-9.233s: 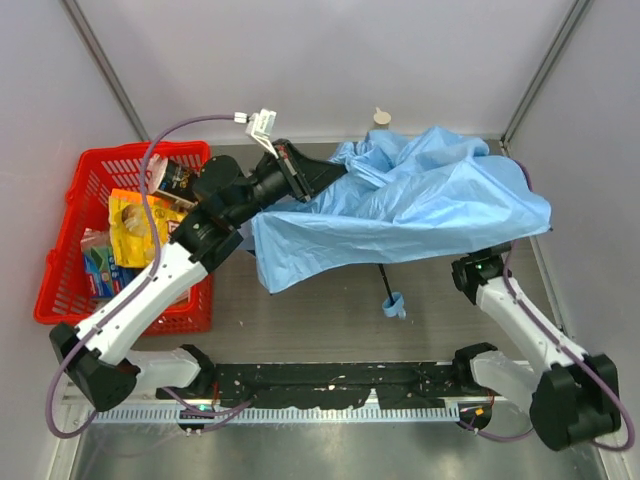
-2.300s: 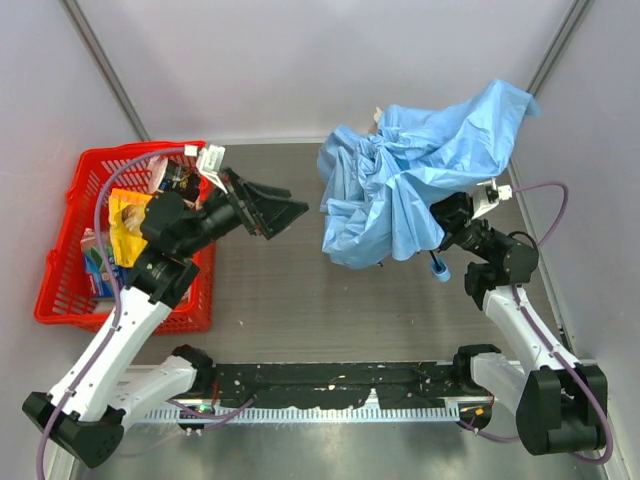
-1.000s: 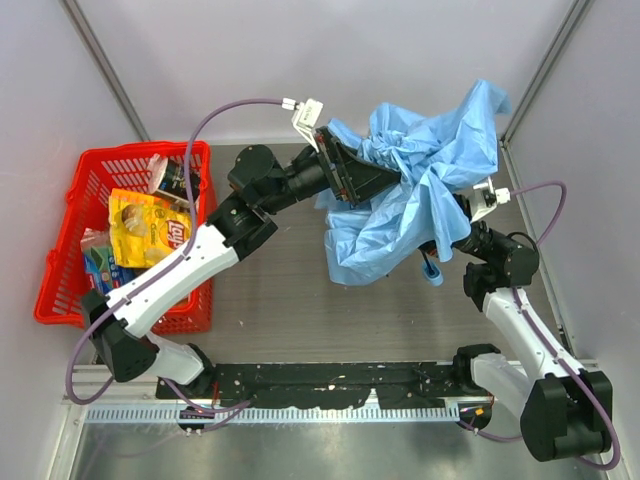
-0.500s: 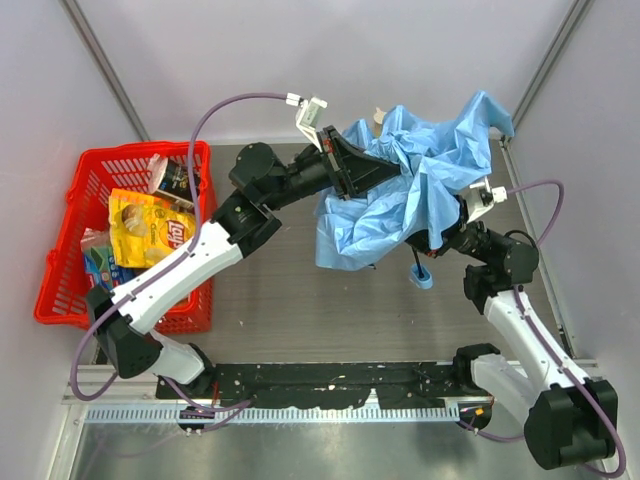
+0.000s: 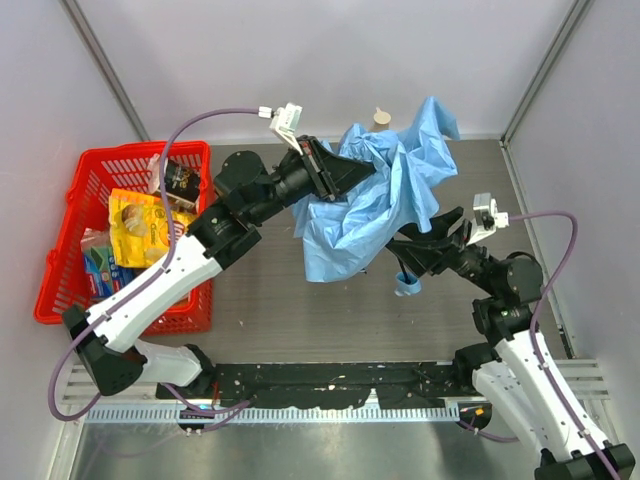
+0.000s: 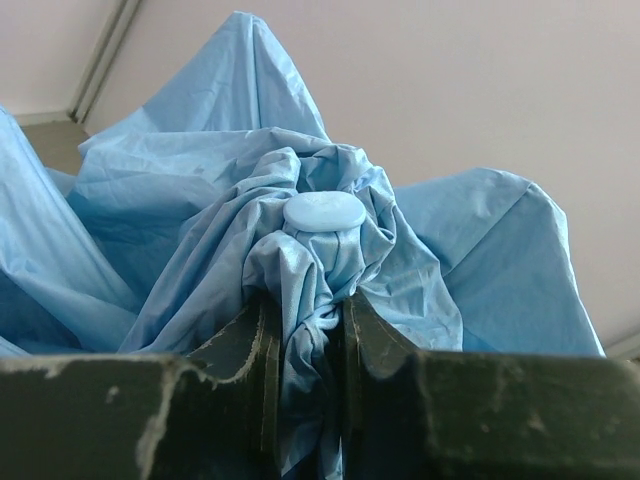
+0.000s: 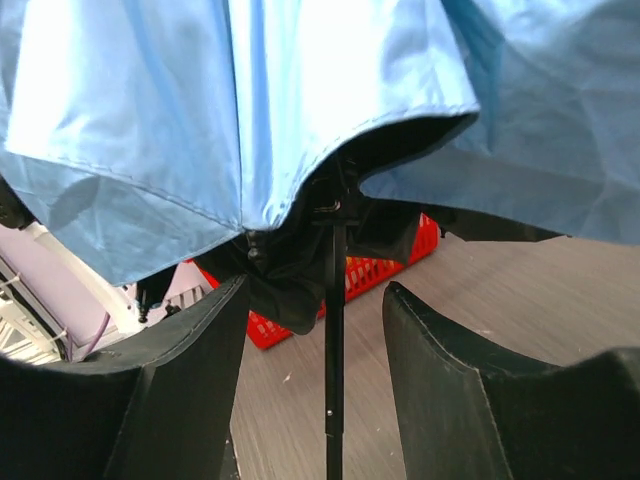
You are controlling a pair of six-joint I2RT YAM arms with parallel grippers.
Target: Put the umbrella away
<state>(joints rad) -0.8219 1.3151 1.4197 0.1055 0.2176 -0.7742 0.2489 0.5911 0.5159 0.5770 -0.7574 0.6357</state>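
My left pincer [image 5: 345, 178] is now clenching the bunched sky-blue fabric of the umbrella [image 5: 385, 200] just below its round tip cap [image 6: 324, 212], having stood wide a moment ago. My right pincer [image 7: 316, 300], wider open until just now, is closing: its fingers are standing apart with the thin black shaft [image 7: 334, 400] running between them. The umbrella is hanging half collapsed from my left pincer above the tabletop [image 5: 270, 300], its small handle [image 5: 407, 286] dangling low. The load is passing to my right arm, probably for carrying toward the red basket [image 5: 52, 268].
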